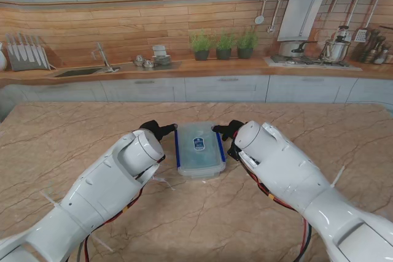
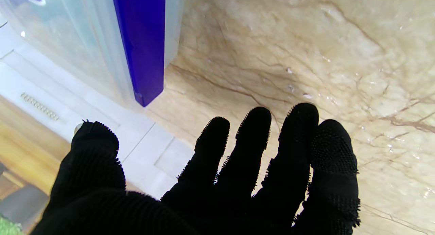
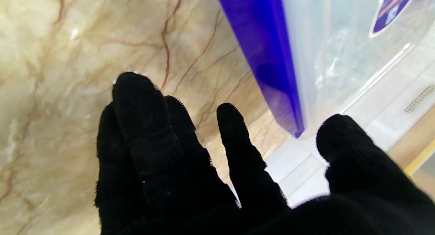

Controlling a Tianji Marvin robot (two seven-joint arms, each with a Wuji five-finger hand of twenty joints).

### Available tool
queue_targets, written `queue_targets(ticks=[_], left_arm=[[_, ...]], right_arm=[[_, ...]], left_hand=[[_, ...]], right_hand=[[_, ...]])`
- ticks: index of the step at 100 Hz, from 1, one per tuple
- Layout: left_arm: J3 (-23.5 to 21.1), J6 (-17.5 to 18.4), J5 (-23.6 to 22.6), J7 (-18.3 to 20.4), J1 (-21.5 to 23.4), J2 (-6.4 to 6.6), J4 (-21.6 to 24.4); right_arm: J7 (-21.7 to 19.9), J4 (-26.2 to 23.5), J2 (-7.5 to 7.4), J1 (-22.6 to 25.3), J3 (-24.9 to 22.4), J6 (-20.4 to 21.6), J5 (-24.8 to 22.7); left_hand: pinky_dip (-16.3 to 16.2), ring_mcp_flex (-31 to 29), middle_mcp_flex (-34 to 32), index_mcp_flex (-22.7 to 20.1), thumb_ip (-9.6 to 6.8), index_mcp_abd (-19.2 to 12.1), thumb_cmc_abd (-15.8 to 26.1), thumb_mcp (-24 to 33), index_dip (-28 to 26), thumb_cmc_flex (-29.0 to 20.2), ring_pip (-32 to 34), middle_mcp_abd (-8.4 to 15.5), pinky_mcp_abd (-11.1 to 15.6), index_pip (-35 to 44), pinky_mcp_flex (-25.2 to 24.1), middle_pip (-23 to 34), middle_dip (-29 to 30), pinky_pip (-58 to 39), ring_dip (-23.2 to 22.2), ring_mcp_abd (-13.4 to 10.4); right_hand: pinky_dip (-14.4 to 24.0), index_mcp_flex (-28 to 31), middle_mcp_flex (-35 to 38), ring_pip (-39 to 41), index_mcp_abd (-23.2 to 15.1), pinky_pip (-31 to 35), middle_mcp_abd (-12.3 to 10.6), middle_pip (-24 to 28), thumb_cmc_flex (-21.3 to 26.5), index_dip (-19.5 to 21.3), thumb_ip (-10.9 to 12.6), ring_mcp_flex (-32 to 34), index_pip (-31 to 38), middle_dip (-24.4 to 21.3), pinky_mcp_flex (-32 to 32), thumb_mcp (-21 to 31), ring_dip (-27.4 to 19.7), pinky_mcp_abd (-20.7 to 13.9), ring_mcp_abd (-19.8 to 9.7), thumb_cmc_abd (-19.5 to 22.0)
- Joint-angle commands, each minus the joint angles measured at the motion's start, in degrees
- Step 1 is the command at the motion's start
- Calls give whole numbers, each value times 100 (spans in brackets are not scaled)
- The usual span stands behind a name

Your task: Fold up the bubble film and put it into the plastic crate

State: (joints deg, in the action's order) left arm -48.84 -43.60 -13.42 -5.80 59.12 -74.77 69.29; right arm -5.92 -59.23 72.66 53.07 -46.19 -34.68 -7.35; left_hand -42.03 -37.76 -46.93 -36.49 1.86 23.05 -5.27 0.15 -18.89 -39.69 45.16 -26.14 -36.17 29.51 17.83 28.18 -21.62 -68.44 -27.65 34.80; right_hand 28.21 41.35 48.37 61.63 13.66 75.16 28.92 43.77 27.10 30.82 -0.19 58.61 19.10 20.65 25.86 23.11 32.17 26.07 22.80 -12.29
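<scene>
Apparently done — crinkled clear bubble film (image 3: 340, 63) lies inside the lidded, blue-latched clear plastic crate (image 1: 199, 149), left robot hand (image 2: 217, 180) and right robot hand (image 3: 217, 180) flanking it, spread, holding nothing.

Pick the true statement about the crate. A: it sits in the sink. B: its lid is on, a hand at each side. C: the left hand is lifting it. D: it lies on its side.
B: the crate sits flat on the table with its lid on, between the left hand and right hand, both open and empty.
</scene>
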Motion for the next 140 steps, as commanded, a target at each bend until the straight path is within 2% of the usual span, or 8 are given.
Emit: queue_targets(ticks=[1,7,13,26,50,81,114,140], left_arm=[[-72,131,25,-83,84,48,63],[-233,183,96,-124,166,59,144],[-366,177,166,-89,236,95,247],[-637,606,256,-248,390,116,263],[-1043,2545,1184,-786,529,-19,-194],[-1100,4027,1148,-672,734,115,-293],[-1541,4962,571,-235,1610,514,648],[-1843,5228,234,176,2418,756,1449]], right_arm=[[123,-54,-35,70,-63,86,-73],[321,-85,-34,138,-146,190,-220],[498,-114,-44,204,-227,328,-387],[772,-150,-95,350,-447,906,-625],[1200,263,-118,391,-584,2312,-861],[1765,617,-106,487,-708,4001,-1034],[1285,-817,-413,1555,-1395,4580,-936],[1101,-1820,-584,2642,-1866,5084,-915]], left_hand=[[231,640,531,318,-62,-171,295,-124,106,175,-417,-127,120,-281,-649,-289,102,408,139,121],[986,1963,1560,781,-70,-438,337,-129,87,151,-1282,87,614,-490,-1657,-688,199,1033,481,-334],[1146,2624,2288,1212,-78,-654,389,-132,43,181,-1653,296,962,-593,-2009,-814,177,1151,573,-634],[1410,2983,2644,1488,-101,-820,360,-123,-94,169,-1988,484,1248,-574,-2279,-856,130,1469,592,-1012],[2298,3339,3084,1724,-140,-855,-34,-51,-180,-407,-2633,625,2011,-694,-2254,-984,105,3035,684,-1385],[2315,3358,3275,2281,-169,-1019,-494,-14,-161,-485,-3038,883,2234,-845,-2230,-1109,144,3823,717,-1607],[2025,3013,3040,2229,-159,-1046,-1195,6,16,-112,-3199,948,2202,-1368,-2080,-1617,275,3848,760,-1605],[2038,3025,3106,2171,-137,-1210,-1560,362,-408,-88,-3673,1114,2091,-1167,-2013,-1890,270,5006,836,-1817]], right_hand=[[63,-99,-97,-59,-141,85,-70,35,-139,70,130,-132,-109,77,-29,-43,56,-49,70,58],[89,-81,-99,-56,-180,92,-103,45,-138,93,134,-148,-115,82,-43,-32,71,-67,84,31],[106,-79,-142,-74,-217,84,-144,24,-145,111,140,-181,-128,75,-59,-17,76,-77,72,1],[107,-143,-374,-284,-335,-75,-267,-134,-154,150,153,-479,-184,21,-247,41,50,-135,36,-92],[338,-719,-915,-1143,-554,-673,-676,-425,-437,281,49,-1349,-118,-43,-685,374,91,-391,-248,-451],[651,-1964,-1769,-2495,-1185,-2001,-1291,-888,-832,131,-83,-2368,782,-209,-1280,863,-139,-932,-820,-1063],[441,-2430,-2012,-4302,-1607,-3789,-1881,-1650,-912,-162,-178,-2752,1118,-511,-1312,1334,-839,-1114,-1328,-2029],[524,-2619,-2070,-4645,-1834,-4204,-2030,-1847,-563,-196,-104,-2722,1088,-546,-1278,1546,-872,-1179,-1510,-2549]])
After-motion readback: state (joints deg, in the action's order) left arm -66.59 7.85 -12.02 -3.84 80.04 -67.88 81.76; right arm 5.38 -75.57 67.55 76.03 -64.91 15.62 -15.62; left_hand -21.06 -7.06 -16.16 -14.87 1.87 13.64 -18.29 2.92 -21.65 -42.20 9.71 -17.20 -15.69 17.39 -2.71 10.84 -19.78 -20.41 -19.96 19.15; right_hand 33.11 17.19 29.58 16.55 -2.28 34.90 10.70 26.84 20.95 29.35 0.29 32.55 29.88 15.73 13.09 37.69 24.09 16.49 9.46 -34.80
